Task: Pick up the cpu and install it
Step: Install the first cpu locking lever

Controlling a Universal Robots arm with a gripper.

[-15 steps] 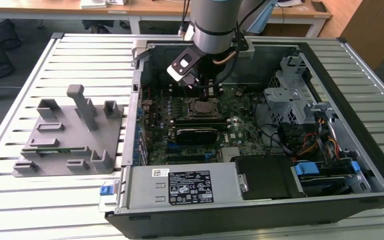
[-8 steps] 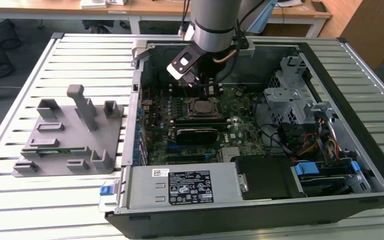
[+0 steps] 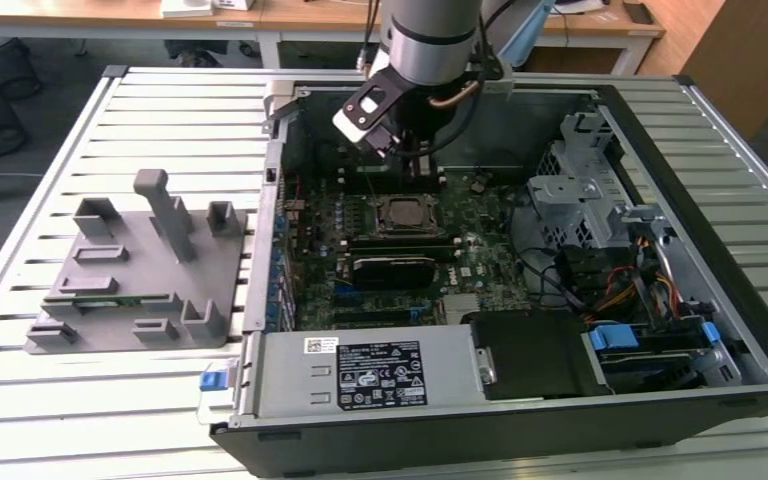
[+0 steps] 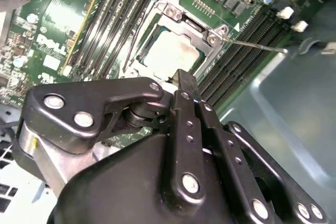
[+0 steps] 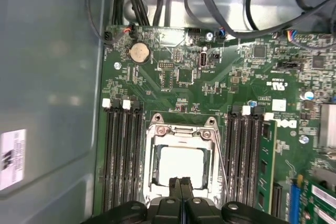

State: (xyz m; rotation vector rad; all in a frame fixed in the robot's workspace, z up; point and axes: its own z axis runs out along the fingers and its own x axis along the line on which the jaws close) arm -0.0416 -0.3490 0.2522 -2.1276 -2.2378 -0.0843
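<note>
Cpu (image 5: 181, 165) lies flat in the metal socket frame (image 5: 152, 129) on the green motherboard (image 5: 173, 77). It is a small square chip with a pale silvery top and a thin darker rim, and the frame surrounds it on all sides. In the second wrist view the cpu (image 4: 168, 51) shows a bright, glaring face.

At the exterior view's left, a grey fixture block (image 3: 144, 270) stands on the slatted table (image 3: 77, 425), well apart from the open computer case (image 3: 744, 330). Inside the case, the motherboard lies in the middle with the socket near its centre, and a power supply (image 3: 357, 370) sits along the nearer edge.

The gripper (image 5: 180, 182) hangs over one edge of the socket with its two black fingers (image 4: 187, 85) pressed together, pinching nothing. Whether the tips touch the chip I cannot tell. Rows of dark memory slots (image 5: 118, 156) flank the socket on both sides, and a thin wire lever (image 4: 257, 45) reaches out from the frame. A coin battery (image 5: 139, 52) sits further along the board.

Toward the exterior view's right stand a metal drive cage (image 3: 584, 190) and a tangle of cables (image 3: 624, 290).
</note>
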